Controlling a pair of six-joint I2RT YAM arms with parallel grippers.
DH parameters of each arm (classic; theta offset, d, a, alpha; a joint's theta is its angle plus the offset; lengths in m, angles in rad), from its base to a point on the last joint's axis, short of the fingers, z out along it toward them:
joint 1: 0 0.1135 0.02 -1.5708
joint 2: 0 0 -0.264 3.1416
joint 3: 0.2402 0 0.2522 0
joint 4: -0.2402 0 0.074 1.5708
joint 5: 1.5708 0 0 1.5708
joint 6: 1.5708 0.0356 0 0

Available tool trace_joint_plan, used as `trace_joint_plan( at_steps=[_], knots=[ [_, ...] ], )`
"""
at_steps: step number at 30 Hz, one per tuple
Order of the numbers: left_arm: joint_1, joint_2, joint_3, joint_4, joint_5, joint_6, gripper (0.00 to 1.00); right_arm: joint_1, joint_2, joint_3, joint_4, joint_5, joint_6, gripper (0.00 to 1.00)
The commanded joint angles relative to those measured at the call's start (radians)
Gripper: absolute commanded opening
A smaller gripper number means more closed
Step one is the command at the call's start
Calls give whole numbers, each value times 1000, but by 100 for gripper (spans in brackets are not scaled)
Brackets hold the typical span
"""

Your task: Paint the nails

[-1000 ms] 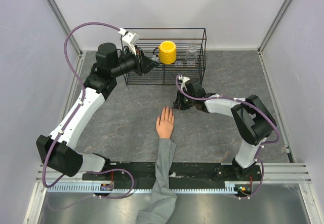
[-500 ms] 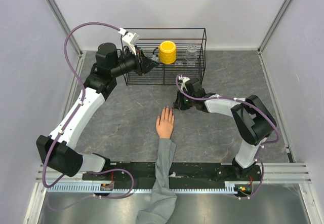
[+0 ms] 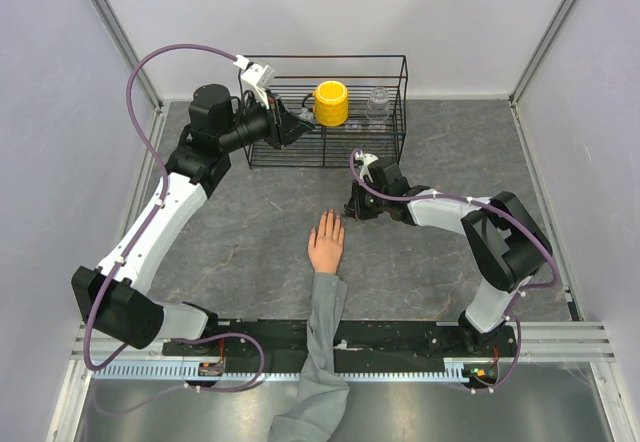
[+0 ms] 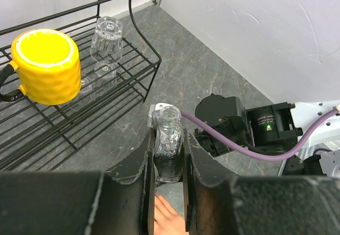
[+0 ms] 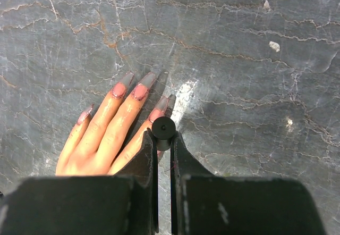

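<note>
The peach mannequin hand [image 3: 325, 244] lies palm down mid-table, its grey sleeve [image 3: 322, 342] running toward the near edge. In the right wrist view its long nails [image 5: 141, 90] show pinkish-red polish, smeared at the edges. My right gripper [image 5: 163, 139] is shut on a black brush cap [image 5: 163, 128], held over the nail [image 5: 160, 105] of the finger nearest it. It sits just right of the fingertips [image 3: 352, 207]. My left gripper [image 4: 168, 142] is raised near the rack [image 3: 292, 127]. It is shut on a small uncapped glass polish bottle [image 4: 169, 122].
A black wire rack [image 3: 330, 58] stands at the back and holds a yellow mug [image 3: 331, 102] and an upturned clear glass [image 3: 378, 104]. Grey walls close in both sides. The right arm's wrist [image 4: 239, 126] shows to the right of the bottle in the left wrist view.
The right arm's wrist and elbow have shifted slightly to the right, with the gripper staying at the fingertips. The left arm and its bottle have not moved.
</note>
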Motion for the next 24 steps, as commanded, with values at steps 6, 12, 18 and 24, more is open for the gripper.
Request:
trace_joint_plan(
  at_steps=[6, 12, 18, 24],
  knots=[
    [5, -29, 31, 15, 6, -29, 2, 8, -47, -15, 18, -8, -4, 0],
    [6, -29, 28, 16, 6, -32, 2, 10, -52, -16, 23, -18, -8, 0],
    [5, -31, 30, 16, 5, -33, 2, 10, -58, -24, 23, -15, -5, 0],
    [5, -31, 28, 16, 6, -32, 2, 10, -42, -19, 26, -8, -2, 0]
  ],
)
